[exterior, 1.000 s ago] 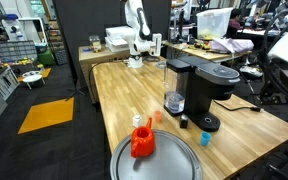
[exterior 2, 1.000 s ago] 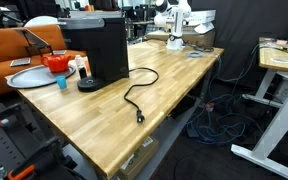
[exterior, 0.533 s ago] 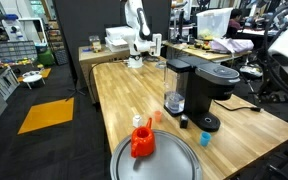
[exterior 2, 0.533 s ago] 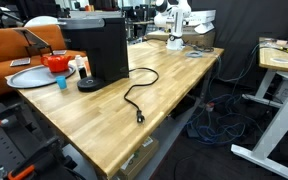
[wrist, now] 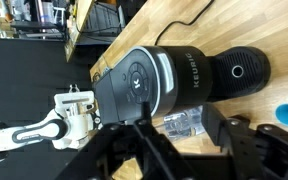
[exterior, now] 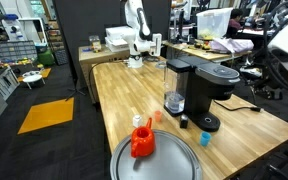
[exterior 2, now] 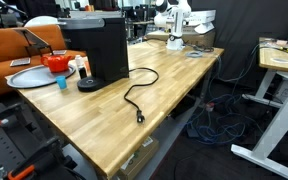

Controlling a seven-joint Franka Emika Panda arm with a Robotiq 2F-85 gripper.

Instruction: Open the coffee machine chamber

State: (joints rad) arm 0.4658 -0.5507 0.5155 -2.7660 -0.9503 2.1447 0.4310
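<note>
The coffee machine (exterior: pixel 197 92) stands on a wooden table (exterior: pixel 124 90) in an exterior view. Its chamber (exterior: pixel 217 73), the rounded black top, is shut. In an exterior view from behind, the coffee machine (exterior 2: pixel 96 48) is a black box, and a black cable (exterior 2: pixel 134 98) lies curled beside it. In the wrist view, the gripper (wrist: pixel 181 128) hangs away from the chamber (wrist: pixel 142 85), its dark fingers spread with nothing held between them.
</note>
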